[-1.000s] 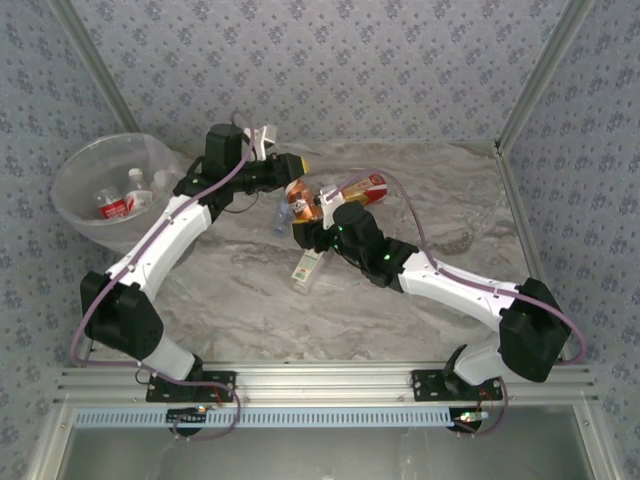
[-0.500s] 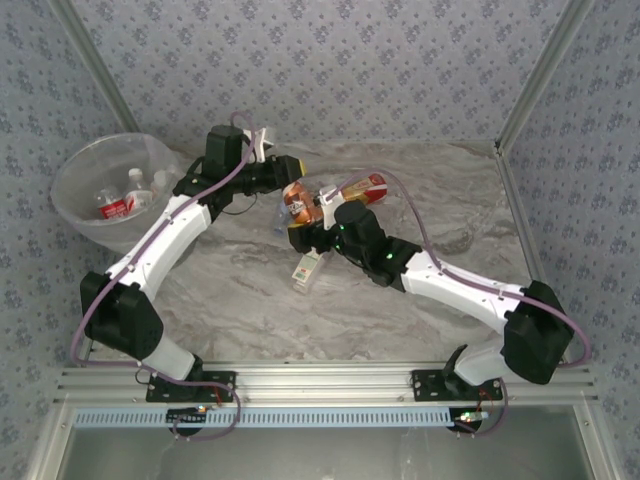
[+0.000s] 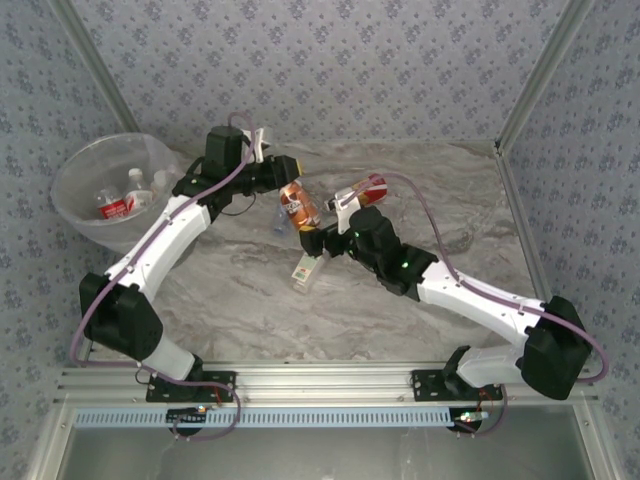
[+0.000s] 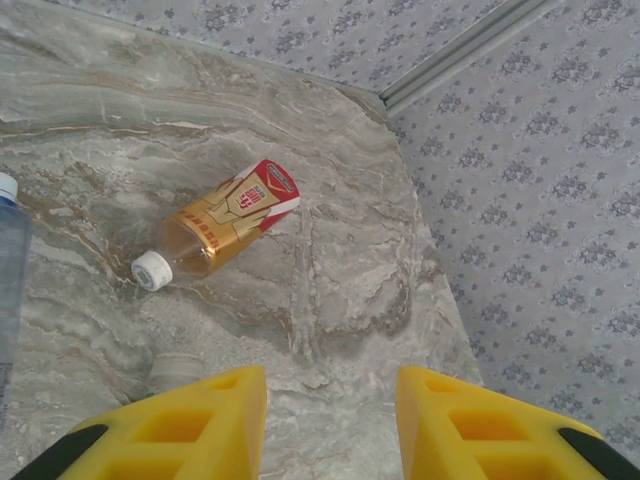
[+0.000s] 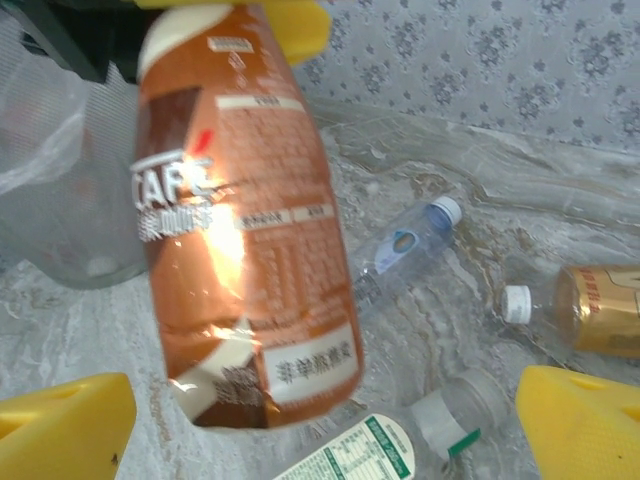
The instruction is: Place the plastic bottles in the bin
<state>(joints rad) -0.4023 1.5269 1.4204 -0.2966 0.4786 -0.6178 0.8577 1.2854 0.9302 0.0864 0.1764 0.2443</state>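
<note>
the left gripper (image 3: 288,172) is clamped on the cap end of a brown bottle (image 5: 245,230) and holds it tilted in the air over the middle of the desk (image 3: 230,300). the right gripper (image 5: 322,420) gapes wide around the bottle's lower end, its fingers clear of it. on the desk below lie a bluish bottle (image 5: 405,245), a green-labelled bottle (image 5: 350,455) and an amber bottle (image 4: 225,225). the bin (image 3: 70,205) sits at the far left corner, with a red-labelled bottle (image 3: 112,205) and others inside.

About seven bottles (image 3: 295,203), one bin (image 3: 62,195)
</note>
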